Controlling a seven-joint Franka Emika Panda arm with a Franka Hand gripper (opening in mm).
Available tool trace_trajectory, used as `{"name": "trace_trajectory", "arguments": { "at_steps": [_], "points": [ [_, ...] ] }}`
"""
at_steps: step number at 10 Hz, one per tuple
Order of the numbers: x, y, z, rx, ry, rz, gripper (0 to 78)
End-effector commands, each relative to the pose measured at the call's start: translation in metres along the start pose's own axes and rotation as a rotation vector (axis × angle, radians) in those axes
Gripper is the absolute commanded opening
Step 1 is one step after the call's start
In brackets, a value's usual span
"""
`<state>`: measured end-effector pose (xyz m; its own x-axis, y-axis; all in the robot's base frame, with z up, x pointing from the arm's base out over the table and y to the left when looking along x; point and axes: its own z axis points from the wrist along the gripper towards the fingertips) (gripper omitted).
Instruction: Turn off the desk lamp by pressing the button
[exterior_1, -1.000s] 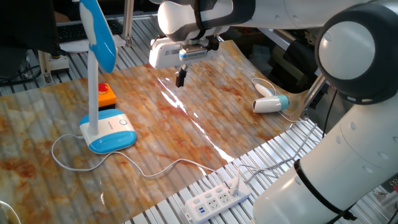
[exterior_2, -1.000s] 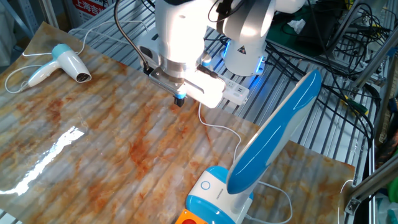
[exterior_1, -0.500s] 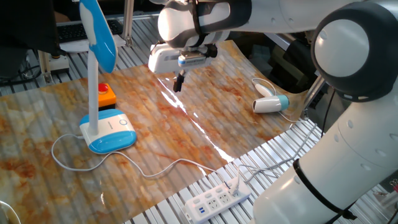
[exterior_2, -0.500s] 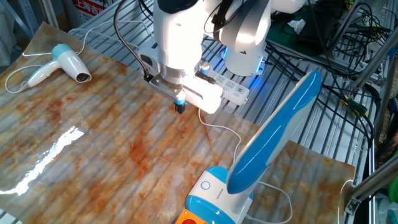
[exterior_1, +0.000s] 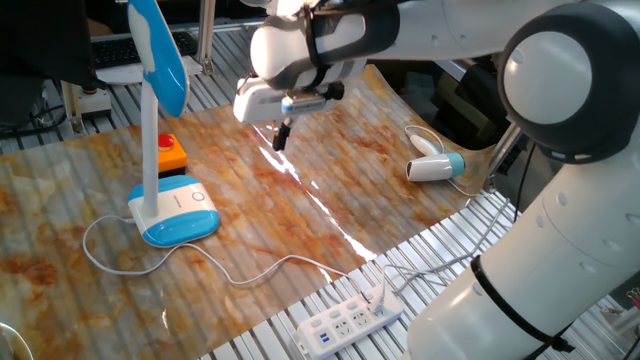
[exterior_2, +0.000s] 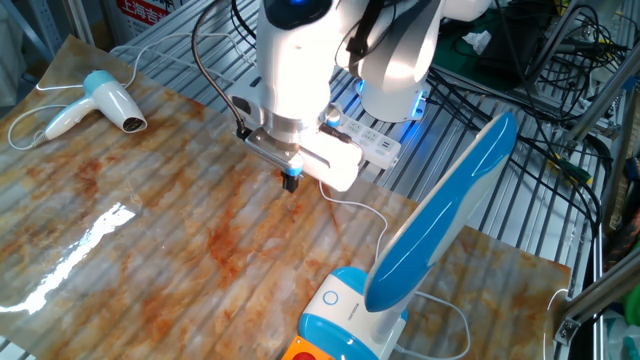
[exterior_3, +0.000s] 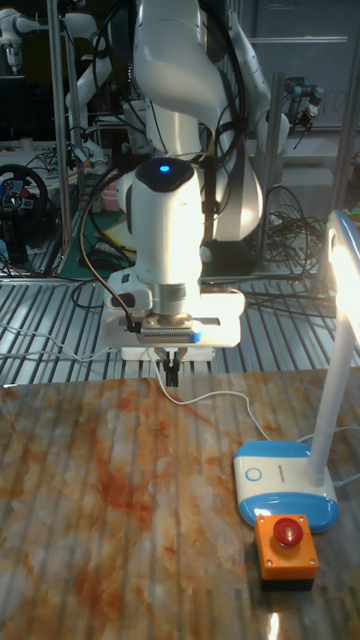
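The counter, covered in a marbled orange sheet, carries everything. The desk lamp stands lit at its right edge in the tall fixed view, stem rising from the far right of its oval blue-rimmed base, with a red push button on an orange box just in front of it. A white-and-blue hair dryer lies well apart on the other side.

The fingers hang pointing down above the counter's far edge, left of the lamp; they are closed.

The button is a small pale ring on the left part of the base plate, on the side facing the arm. From the fingers it lies to the right, nearer and lower, so the move is likely a diagonal travel, then a straight drop clear of the stem.
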<state>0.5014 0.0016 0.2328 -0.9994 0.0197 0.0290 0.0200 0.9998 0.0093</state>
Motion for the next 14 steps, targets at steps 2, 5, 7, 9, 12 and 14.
{"name": "trace_trajectory", "arguments": {
  "at_steps": [2,5,7,9,12,14],
  "points": [
    [0.002,0.004,0.007,-0.009,-0.013,0.005,0.0],
    [0.003,0.019,0.000,-0.011,-0.009,0.035,0.0],
    [0.004,0.023,-0.002,-0.017,-0.010,0.042,0.0],
    [0.005,0.023,0.000,-0.048,-0.009,0.031,0.0],
    [0.010,0.023,0.005,-0.049,-0.007,0.029,0.0],
    [0.011,0.024,0.006,-0.049,-0.010,0.039,0.0]
  ]
}}
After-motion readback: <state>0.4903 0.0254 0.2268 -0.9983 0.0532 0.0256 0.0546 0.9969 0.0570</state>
